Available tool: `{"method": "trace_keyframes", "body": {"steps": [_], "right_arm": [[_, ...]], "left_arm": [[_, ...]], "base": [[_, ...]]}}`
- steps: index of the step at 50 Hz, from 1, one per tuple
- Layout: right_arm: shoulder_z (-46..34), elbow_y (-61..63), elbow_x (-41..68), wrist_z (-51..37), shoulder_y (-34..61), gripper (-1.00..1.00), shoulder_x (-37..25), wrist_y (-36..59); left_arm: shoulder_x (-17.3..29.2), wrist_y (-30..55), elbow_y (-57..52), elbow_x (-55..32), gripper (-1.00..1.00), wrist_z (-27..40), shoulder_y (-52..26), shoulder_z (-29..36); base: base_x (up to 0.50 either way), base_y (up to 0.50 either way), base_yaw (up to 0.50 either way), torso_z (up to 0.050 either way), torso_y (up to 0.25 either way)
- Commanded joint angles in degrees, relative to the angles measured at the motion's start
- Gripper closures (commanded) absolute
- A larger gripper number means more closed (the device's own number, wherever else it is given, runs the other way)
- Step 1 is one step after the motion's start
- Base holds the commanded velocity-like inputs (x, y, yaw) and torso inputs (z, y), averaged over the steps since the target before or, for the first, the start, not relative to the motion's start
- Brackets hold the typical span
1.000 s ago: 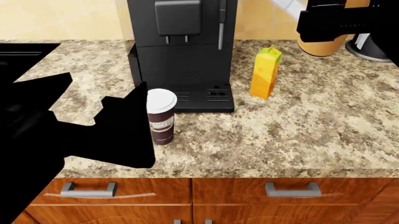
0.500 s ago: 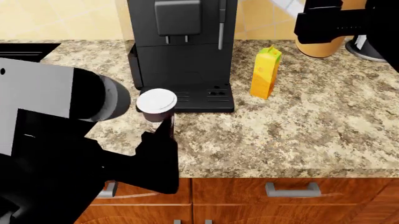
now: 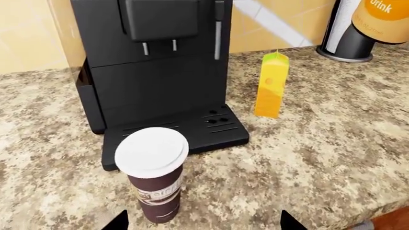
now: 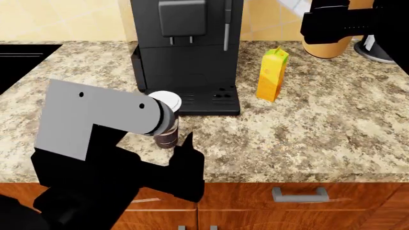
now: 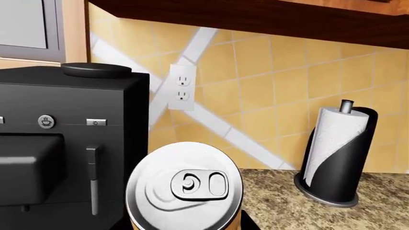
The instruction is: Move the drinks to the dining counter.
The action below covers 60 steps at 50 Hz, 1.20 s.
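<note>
The left gripper point(image 4: 182, 143) is spread wide just in front of the cup point(image 4: 164, 120), which stands on the counter point(image 4: 307, 139) beside the coffee machine point(image 4: 185, 52). The carton point(image 4: 272, 74) stands right of the machine. Further right, the right gripper point(image 4: 332, 24) pinches the can point(image 5: 185, 191), lifted above the counter.

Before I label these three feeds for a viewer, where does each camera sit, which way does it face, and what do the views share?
Head view: on the robot's head, looking down over the counter; shows the grey left arm and the black right gripper around the can.
Left wrist view: near the left gripper, low, facing the paper cup and coffee machine; only dark fingertips show.
Right wrist view: above the can, facing the tiled wall and paper towel roll.
Shared: the coffee machine appears in all three.
</note>
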<state>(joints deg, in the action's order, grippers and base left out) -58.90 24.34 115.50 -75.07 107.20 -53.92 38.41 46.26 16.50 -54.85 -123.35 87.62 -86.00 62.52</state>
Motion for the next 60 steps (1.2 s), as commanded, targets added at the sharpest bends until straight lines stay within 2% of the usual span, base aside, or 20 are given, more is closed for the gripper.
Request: {"method": "trace_keyframes", "body": {"steps": [1,32,60], "right_arm": [[0.52,-0.11,-0.62,0.15,0.41,1.00,-0.01,0.71],[0.72,-0.14,-0.62,-0.05,0.40,1.00,-0.06,0.81],[1.07,-0.28,-0.74,0.01,0.87,1.00,0.21,1.04]], "left_arm": [[0.03,-0.42,0.47,2.07,-1.00,-0.04,1.22,1.81],[2.94,0.06,6.26,5.70,-1.00,-3.45,1.83,3.88],[1.18,0.41,8.84,8.58,-1.00,-5.14,4.16,6.42]], "base": [[0.00,0.00,0.00,0.000,0.000],[0.00,0.00,0.00,0.000,0.000],[0.00,0.00,0.00,0.000,0.000]]}}
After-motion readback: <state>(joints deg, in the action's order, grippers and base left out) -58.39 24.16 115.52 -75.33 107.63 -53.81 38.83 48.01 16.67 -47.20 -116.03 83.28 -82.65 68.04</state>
